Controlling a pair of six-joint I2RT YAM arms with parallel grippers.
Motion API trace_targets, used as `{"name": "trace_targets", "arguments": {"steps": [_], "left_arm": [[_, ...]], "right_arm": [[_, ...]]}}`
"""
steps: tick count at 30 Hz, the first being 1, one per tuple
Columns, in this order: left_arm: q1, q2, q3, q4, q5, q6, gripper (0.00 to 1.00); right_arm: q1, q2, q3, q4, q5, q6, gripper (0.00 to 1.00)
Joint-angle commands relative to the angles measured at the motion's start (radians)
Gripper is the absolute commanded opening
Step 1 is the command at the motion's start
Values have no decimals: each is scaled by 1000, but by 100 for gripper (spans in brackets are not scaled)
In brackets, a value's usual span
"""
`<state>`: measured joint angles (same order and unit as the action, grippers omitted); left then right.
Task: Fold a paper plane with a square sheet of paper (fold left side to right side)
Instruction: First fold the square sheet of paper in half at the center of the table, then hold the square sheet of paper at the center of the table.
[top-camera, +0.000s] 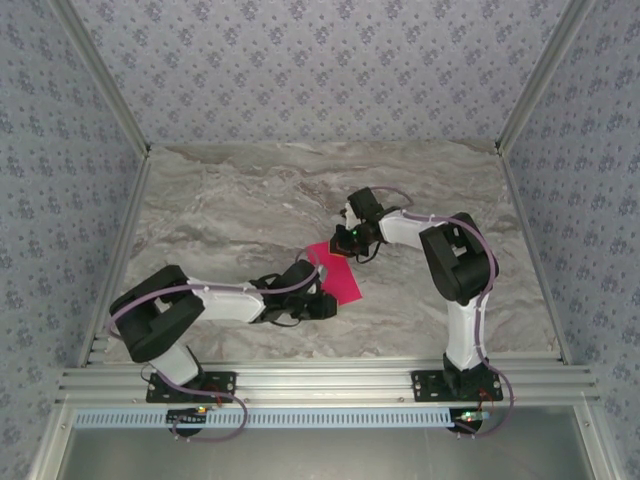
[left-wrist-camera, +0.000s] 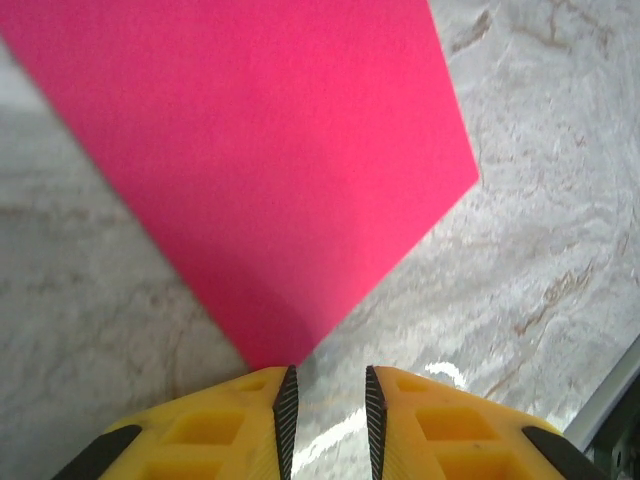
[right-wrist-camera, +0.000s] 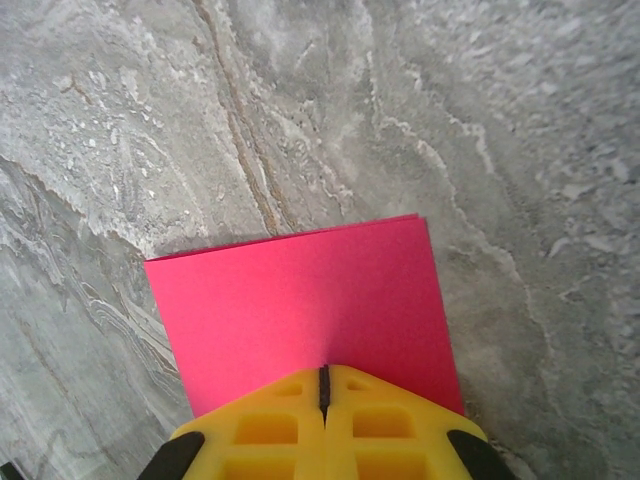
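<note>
Nearest the top cam, alu rail (top-camera: 320, 382) runs across w/ both arm bases bolted on. L arm (top-camera: 200, 300) comes in low from the left, elbow bent, forearm pointing right toward mid-table. L gripper (top-camera: 320, 298) sits at the near-left corner of the sheet (top-camera: 338, 272). In left wrist view the L gripper (left-wrist-camera: 325, 420) has its yellow fingers (left-wrist-camera: 240, 430) spread w/ a narrow gap; bare table shows between the ribbed pads, nothing pinched. Sheet (left-wrist-camera: 270, 160) corner points at that gap & ends right at the tip of the finger on the view's left; can't tell if they touch. Magenta sheet lies flat on the grey marble table (top-camera: 230, 200) about mid-table, between the two grippers, turned diagonal in top view. R gripper (top-camera: 345, 240) is at the sheet's far corner. In right wrist view the sheet (right-wrist-camera: 300, 310) reads as a rectangle w/ straight edges; its far-right corner shows a thin second edge, so prob. two layers. R gripper (right-wrist-camera: 323, 385) has fingers pressed together, only a dark seam between them, tips over the middle of the sheet's near edge; can't tell if paper is clamped or just lies under them. R arm (top-camera: 455, 260) rises from its base at right, elbow high, forearm running left to the sheet.
</note>
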<state>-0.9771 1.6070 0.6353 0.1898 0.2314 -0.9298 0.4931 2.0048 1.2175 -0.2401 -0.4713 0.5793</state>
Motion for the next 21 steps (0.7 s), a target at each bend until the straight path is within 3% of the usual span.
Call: {"name": "trace_targets", "arguments": {"steps": [1,5,13,21], "left_arm": [[-11,-55,-2,-86,37,-7,27],[12,-109,6,-106,55,1,28],[187,-265,-21,-168,104,36,31],[292,-168,69,-128,182,72,32]], "right_arm": [[-14,25,-68,-93,74,5,0],[-28,9,-80,-83,67,7,0],[-81,-77,-175,-29,85,42,0],[-79,-155,-179,45,27,25,1]]}}
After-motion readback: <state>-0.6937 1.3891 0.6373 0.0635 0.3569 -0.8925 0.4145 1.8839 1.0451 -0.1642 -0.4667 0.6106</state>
